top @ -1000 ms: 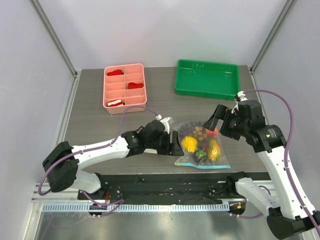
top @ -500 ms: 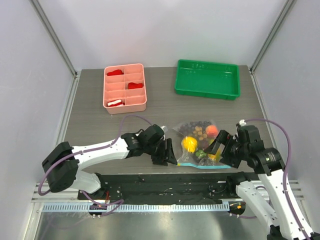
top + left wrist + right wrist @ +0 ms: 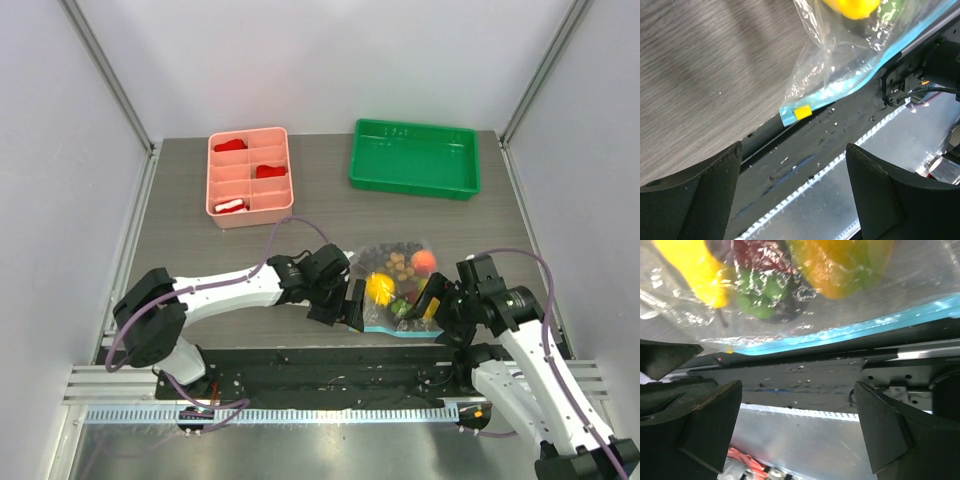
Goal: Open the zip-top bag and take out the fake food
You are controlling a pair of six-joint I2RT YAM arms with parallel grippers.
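Observation:
The zip-top bag [image 3: 398, 290] lies flat near the table's front edge, its light-blue zip strip [image 3: 400, 332] along the near side. Inside it is the fake food: a yellow piece [image 3: 379, 288], a red-orange piece [image 3: 424, 261], dark grapes [image 3: 385, 254], brown balls [image 3: 400, 266] and a green bit [image 3: 405, 307]. My left gripper [image 3: 351, 306] is open and empty at the bag's near-left corner. The left wrist view shows the strip [image 3: 850, 82] and its yellow tab [image 3: 802, 112] just beyond my left gripper [image 3: 795, 200]. My right gripper [image 3: 432, 301] is open and empty at the bag's near-right part. The strip [image 3: 865, 324] lies beyond my right gripper [image 3: 795, 432].
A pink divided tray [image 3: 250, 214] with flat red pieces stands at the back left. A green tray [image 3: 412, 186] stands at the back right. A black base strip [image 3: 330, 365] and a metal rail run along the near edge, right below the bag.
My right gripper has come down from the bag's far right side to its near-right part. My left gripper has come down a little at the bag's near-left corner. The bag has stayed put.

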